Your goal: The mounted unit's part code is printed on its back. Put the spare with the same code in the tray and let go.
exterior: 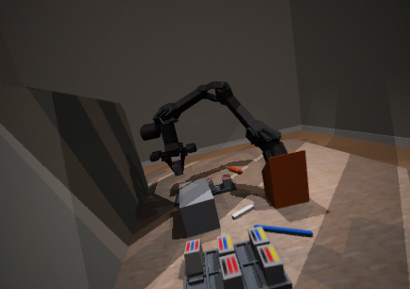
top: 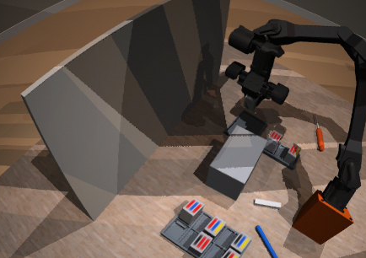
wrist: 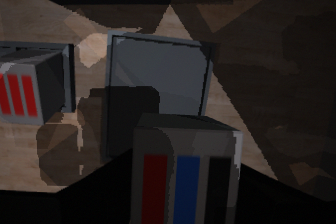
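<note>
My gripper (top: 251, 105) (exterior: 178, 172) (wrist: 173, 158) is shut on a grey spare with red, blue and black stripes (wrist: 187, 150). It holds the spare up in the air. In the wrist view the spare overlaps the lower part of the empty dark tray (top: 252, 122) (wrist: 165, 70); their height gap cannot be measured. A small rack (top: 282, 159) (exterior: 220, 190) (wrist: 70, 90) beside the tray bears a unit with three red stripes (top: 275, 136) (wrist: 16, 95) and another striped unit (top: 294, 150) (exterior: 227, 179). Which unit is the mounted one, and its back code, cannot be told.
A grey box (top: 238, 156) (exterior: 198, 208) stands against the tray's near side. A tall panel (top: 83, 139) (exterior: 88, 198) stands left. A front rack (top: 172, 230) holds several striped units. A screwdriver (top: 320, 139), white bar (top: 267, 204) and blue rod (top: 266, 241) lie around.
</note>
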